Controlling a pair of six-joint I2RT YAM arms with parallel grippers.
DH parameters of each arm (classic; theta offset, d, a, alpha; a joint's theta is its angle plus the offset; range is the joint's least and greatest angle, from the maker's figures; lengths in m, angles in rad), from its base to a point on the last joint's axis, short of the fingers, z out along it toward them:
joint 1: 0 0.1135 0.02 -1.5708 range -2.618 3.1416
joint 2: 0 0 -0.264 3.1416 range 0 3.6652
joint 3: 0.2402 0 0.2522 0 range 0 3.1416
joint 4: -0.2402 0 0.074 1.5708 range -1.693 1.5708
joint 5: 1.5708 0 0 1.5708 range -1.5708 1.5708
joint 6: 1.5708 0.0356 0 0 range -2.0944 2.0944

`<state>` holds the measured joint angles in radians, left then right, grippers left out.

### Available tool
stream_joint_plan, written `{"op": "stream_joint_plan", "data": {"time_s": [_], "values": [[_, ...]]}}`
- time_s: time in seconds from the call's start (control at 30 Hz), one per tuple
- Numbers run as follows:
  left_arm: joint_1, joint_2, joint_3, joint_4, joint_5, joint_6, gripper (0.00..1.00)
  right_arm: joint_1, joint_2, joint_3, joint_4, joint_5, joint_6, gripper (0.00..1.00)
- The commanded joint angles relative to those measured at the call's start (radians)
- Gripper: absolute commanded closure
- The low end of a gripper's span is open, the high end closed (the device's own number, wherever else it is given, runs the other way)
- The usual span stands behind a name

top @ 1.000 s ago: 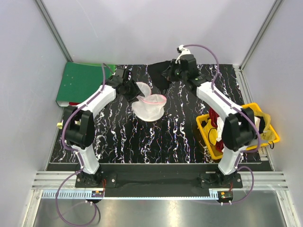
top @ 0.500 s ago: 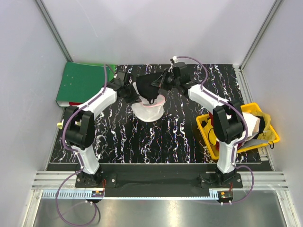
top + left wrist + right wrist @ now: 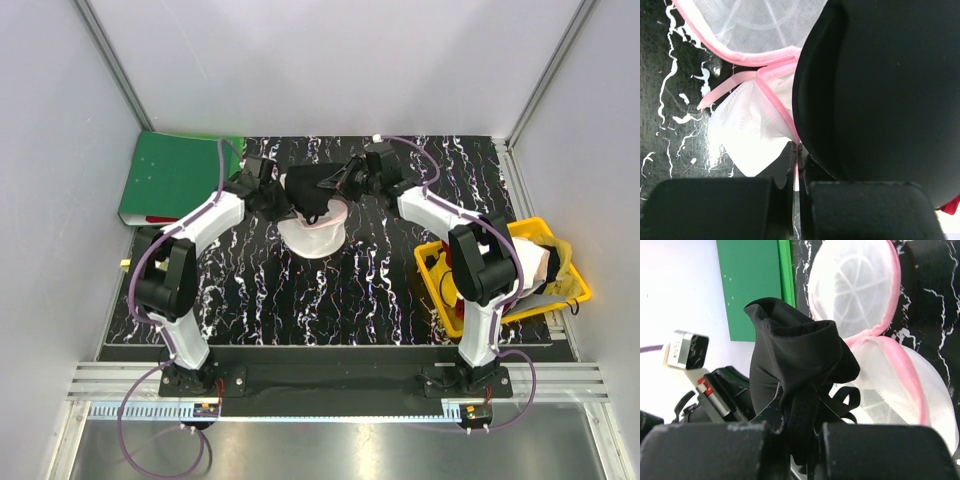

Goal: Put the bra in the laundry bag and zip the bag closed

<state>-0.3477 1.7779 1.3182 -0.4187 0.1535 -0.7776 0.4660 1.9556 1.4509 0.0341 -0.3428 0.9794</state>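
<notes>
Black, smooth bra (image 3: 790, 355) hung bunched, clamped in the right fingers (image 3: 880, 450) over the white mesh laundry bag (image 3: 855, 290); left fingers (image 3: 715, 205) pinched its pink rim.

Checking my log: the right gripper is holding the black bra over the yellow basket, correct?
No. The right gripper is holding the black bra over the open laundry bag, not the yellow basket off to the right; the top external view shows it.

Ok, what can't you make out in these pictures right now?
- Top view: laundry bag opening, covered by the bra.
- Left wrist view: the bag's right half, behind the bra filling that side.
- Right wrist view: the jaws' tips, buried in bunched bra fabric.
</notes>
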Motion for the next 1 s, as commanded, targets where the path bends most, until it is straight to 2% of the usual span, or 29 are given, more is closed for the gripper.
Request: {"op": "stream_joint_plan", "data": {"time_s": [0.0,0.07,0.23,0.4,0.43,0.7,0.97], "values": [[-0.005,-0.072,-0.027,0.089,0.014,0.009,1.0,0.006,-0.04,-0.04,0.093,0.022,0.088,1.0],[-0.005,-0.083,-0.036,0.097,0.018,0.011,1.0,0.008,-0.038,-0.081,0.154,0.065,0.087,1.0],[-0.005,-0.097,-0.053,0.126,0.049,-0.003,1.0,0.022,-0.029,-0.107,0.168,0.149,0.001,1.0],[-0.004,-0.101,-0.045,0.136,0.075,0.001,1.0,0.026,-0.067,-0.219,0.282,0.157,-0.109,1.0],[-0.004,-0.101,-0.047,0.136,0.073,0.001,1.0,0.026,-0.076,-0.239,0.286,0.134,-0.163,1.0],[0.0,-0.052,0.053,0.058,0.058,0.115,1.0,0.026,-0.21,-0.47,0.424,-0.019,-0.272,1.0],[-0.011,-0.044,0.072,0.047,0.155,0.185,1.0,0.033,-0.242,-0.486,0.425,-0.216,-0.308,1.0]]}}
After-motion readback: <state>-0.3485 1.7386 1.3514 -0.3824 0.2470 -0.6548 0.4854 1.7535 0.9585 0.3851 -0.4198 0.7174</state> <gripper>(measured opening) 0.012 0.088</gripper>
